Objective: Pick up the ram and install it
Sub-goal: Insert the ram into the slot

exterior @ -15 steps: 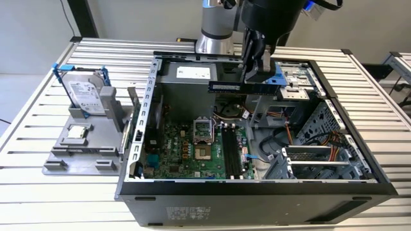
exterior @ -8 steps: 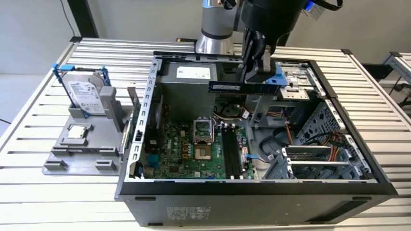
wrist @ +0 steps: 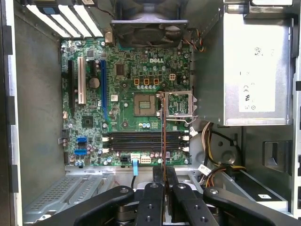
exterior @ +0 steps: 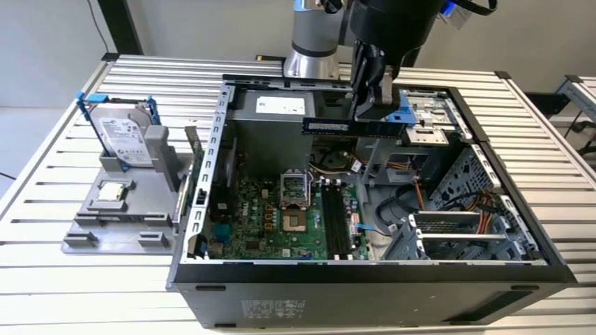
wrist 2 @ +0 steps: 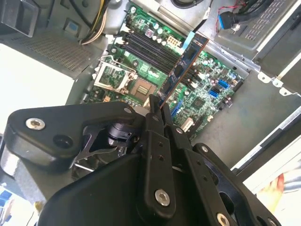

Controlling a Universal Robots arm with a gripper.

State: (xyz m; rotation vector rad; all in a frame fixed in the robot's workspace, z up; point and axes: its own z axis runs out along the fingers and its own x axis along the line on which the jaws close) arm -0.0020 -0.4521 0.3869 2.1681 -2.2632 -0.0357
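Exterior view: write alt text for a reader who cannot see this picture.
The robot's end effector grips a ram stick level above an open computer case with its motherboard exposed. The case lies on a slatted table; at the exterior view's left, a hard drive stands in a grey holder.

Place: robot lab | slotted aluminium table (exterior: 93, 293) | opened computer case (exterior: 373, 300)
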